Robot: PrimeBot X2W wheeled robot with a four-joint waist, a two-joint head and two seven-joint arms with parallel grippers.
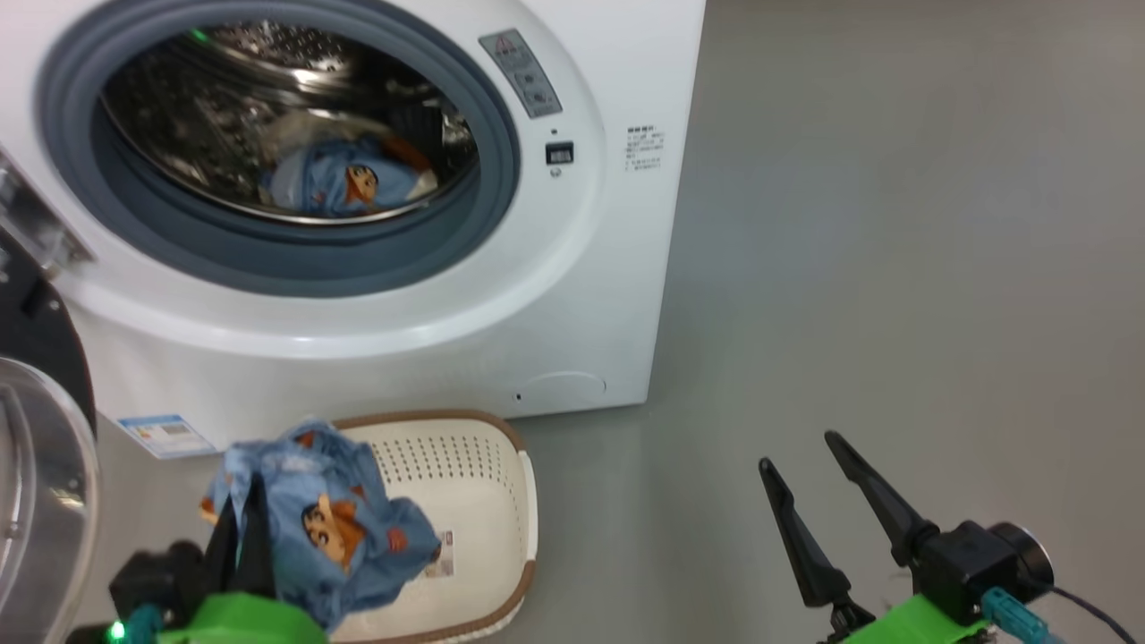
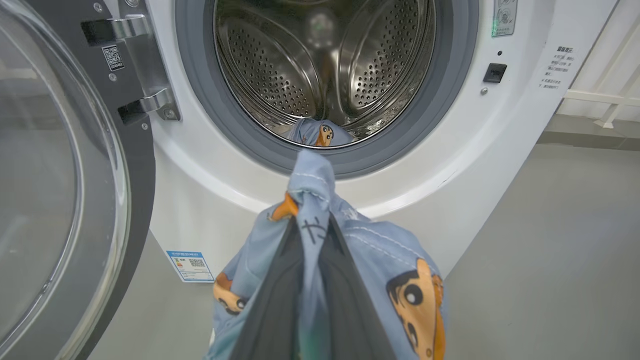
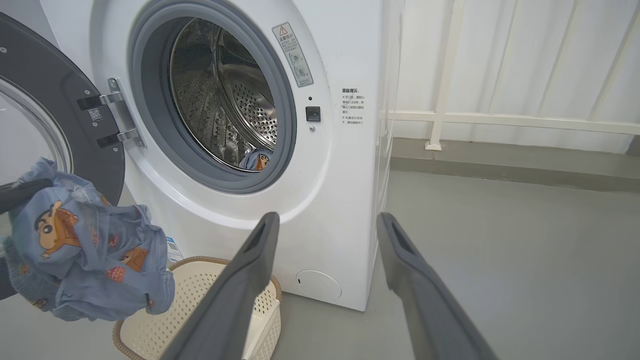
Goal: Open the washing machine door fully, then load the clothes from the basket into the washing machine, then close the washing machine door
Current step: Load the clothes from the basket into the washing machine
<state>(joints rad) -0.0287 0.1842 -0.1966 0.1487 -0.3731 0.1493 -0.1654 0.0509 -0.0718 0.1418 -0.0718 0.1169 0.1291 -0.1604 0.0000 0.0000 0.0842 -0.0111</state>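
Grey floor (image 1: pixel 894 224) runs back to a white railing (image 3: pixel 500 120) behind the white front-loading washing machine (image 1: pixel 572 295). The washing machine door (image 2: pixel 65 175) hangs swung wide on its hinges at the robot's left.

The left gripper (image 2: pixel 312 225) has its jaws pinched nearly together on a bunched blue garment (image 1: pixel 331 519) printed with orange-brown cartoon figures. It holds the garment in the air above the cream basket (image 1: pixel 465 465) and below the drum mouth. The right gripper (image 1: pixel 798 451) hovers over bare floor to the right, jaws spread wide with nothing between them. A second blue printed garment (image 1: pixel 344 179) lies at the bottom of the steel drum (image 2: pixel 280 65), just behind the grey-blue gasket (image 1: pixel 313 264).

The held garment looks soft and limp. Most of it droops below and around the fingers (image 2: pixel 272 300), with one corner poking up past the tips. That slack is the main risk, I judge: a trailing fold could drape over the gasket lip on the way in and later be trapped by the door. The narrow pinch could also let the cloth slide out short of the drum. The open door stands close beside the left arm, so a wide swing could knock it
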